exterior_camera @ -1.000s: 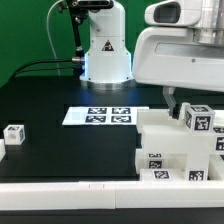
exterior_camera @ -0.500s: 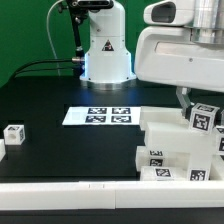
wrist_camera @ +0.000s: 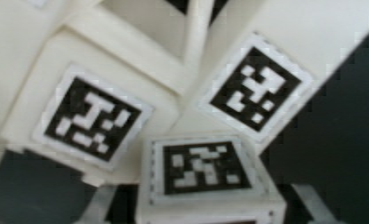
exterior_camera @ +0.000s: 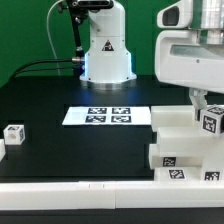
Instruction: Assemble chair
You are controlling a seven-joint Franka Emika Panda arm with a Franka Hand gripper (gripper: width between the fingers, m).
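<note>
The partly joined chair (exterior_camera: pixel 182 150), a stack of chunky white blocks with black-and-white tags, stands at the exterior view's right near the front rail. My gripper (exterior_camera: pixel 206 104) comes down from above and is shut on the tagged upper block (exterior_camera: pixel 213 122) of the chair. In the wrist view this tagged block (wrist_camera: pixel 204 168) sits between my two fingers (wrist_camera: pixel 99 204), with my gripper (wrist_camera: pixel 202 206) closed on its sides. Two more tagged faces of the chair (wrist_camera: pixel 92 108) lie beyond it. A loose small white tagged cube (exterior_camera: pixel 14 133) rests far off at the exterior view's left.
The marker board (exterior_camera: pixel 108 115) lies flat mid-table in front of the robot base (exterior_camera: pixel 105 50). A long plain white border rail (exterior_camera: pixel 70 192) runs along the front edge. The arm's large white body (exterior_camera: pixel 195 50) hangs over the right side.
The jaws have closed on the chair's tagged upper block. Arm and chair have shifted together toward the exterior view's right.
</note>
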